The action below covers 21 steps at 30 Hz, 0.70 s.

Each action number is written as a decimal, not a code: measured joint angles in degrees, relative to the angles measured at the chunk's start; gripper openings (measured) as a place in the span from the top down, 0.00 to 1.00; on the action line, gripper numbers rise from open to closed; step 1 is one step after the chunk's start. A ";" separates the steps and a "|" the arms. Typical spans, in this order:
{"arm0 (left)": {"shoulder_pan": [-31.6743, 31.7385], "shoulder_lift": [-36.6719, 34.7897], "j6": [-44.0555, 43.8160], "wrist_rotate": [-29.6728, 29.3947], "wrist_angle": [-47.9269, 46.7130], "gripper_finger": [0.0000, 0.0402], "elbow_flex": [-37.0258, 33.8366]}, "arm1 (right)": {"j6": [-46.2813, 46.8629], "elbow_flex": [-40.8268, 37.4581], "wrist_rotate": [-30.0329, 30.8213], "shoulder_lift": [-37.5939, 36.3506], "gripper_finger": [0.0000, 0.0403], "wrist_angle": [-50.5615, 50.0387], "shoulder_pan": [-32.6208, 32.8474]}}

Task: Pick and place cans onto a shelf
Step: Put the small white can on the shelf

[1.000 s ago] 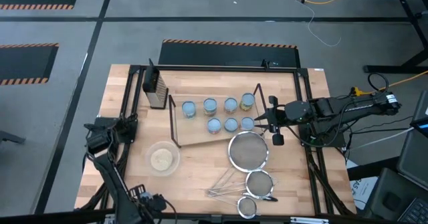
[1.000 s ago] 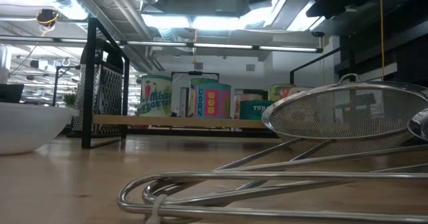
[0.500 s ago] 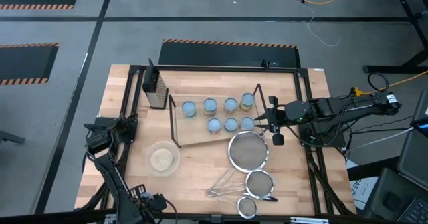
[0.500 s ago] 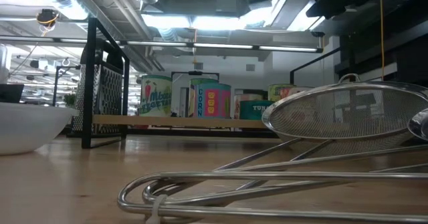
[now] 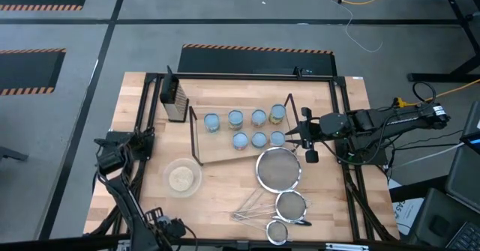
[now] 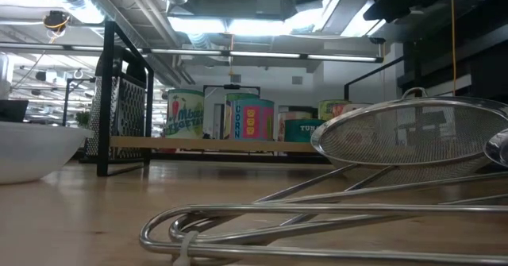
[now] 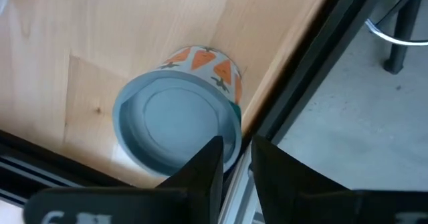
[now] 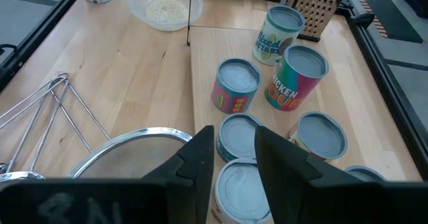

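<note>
Beyond the left gripper [image 7: 233,160] jaws, carrot-labelled can [image 7: 179,120], upright on table edge [image 7: 267,83]

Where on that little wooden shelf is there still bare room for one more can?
The shelf is bare at its left end, between the wire frame and the seven cans, and along its near-left edge toward the bowl of grains. Its right half is crowded with cans, with the right hand just beyond them. The big strainer hems the near-right corner.
</note>
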 joint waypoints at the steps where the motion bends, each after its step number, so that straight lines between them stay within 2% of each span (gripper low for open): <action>1: -0.04 0.41 0.00 -0.01 0.08 0.82 0.00 | 0.02 0.00 0.00 0.00 0.72 0.02 0.02; 7: -0.04 1.43 0.02 0.50 0.11 0.83 0.07 | 0.00 0.00 0.00 0.00 0.72 -0.01 0.00; 14: 0.70 1.27 0.04 0.67 -0.04 0.97 0.07 | 0.02 0.02 0.00 0.00 0.72 0.00 0.00; 18: 2.02 1.27 0.37 1.06 -0.02 0.98 0.21 | 0.00 0.02 0.00 0.00 0.72 0.01 0.00; 21: 3.95 1.51 4.32 0.39 0.34 0.99 1.93 | 0.02 0.02 0.00 0.00 0.72 0.01 0.00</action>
